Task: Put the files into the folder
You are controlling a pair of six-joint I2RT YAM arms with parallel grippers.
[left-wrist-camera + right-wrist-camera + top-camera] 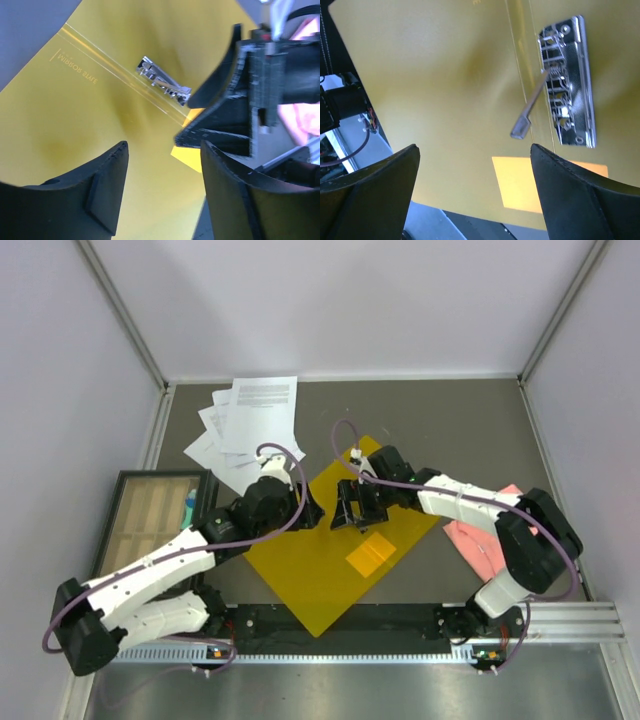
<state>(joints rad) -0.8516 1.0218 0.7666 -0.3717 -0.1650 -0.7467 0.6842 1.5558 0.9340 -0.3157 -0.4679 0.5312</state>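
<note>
The loose white printed paper sheets (245, 425) lie fanned at the far left of the bench (450, 430), none filed yet. The left gripper (165, 165) hangs released and empty above the flat orange-yellow folder (310, 580), which lies open mid-bench, the lever of its metal clip (567, 82) raised. The right gripper (474, 155) gapes empty too. Moving the sheets remains.

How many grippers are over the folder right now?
2. The left gripper hangs over the folder's left side; the right gripper hangs over its middle, near the metal clip. Neither is hidden.
</note>
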